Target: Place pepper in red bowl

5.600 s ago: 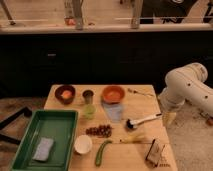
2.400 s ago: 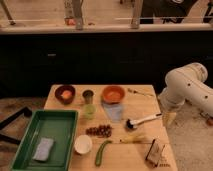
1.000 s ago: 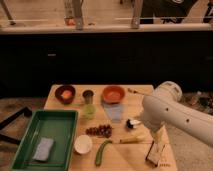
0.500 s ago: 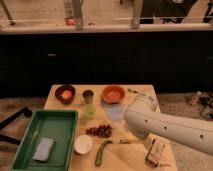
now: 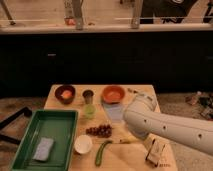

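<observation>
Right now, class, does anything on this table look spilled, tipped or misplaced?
Nothing stands out. The pepper lies flat on the table, the red bowl sits upright, and nothing is spilled. The gripper cannot be seen; only the white arm shows.

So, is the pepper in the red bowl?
No, the pepper lies beside the white bowl, apart from the red bowl; the pincer is out of view.

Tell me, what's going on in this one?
The robot's bulky white arm stretches over the right side of the wooden table; its gripper is not in view. The long, slim green pepper lies near the table's front edge, beside a small white bowl, not yet picked up. The shallow orange-red bowl sits at the back of the table with no pepper in it.
</observation>
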You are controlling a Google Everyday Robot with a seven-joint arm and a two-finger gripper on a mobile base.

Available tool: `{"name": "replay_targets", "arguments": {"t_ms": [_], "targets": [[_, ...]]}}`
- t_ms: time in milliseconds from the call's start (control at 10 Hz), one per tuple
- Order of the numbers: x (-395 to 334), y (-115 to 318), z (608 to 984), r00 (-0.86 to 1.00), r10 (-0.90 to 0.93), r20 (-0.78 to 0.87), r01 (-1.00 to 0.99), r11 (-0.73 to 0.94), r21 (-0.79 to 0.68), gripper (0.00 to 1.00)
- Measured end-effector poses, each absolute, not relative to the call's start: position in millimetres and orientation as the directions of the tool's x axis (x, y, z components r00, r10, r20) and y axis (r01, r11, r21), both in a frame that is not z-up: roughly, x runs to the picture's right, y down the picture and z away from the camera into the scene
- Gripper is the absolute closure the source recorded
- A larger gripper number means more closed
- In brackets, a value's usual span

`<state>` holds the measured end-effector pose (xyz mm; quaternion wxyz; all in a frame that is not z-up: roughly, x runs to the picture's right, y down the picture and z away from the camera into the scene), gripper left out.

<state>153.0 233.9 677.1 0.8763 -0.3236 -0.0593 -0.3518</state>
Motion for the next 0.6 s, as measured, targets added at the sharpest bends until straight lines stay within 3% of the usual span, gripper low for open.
{"name": "replay_targets", "arguments": {"t_ms": [600], "targets": [[86,282,658,0.624,-0.642,0.445,0.773,0.423,-0.474,0.20]]}}
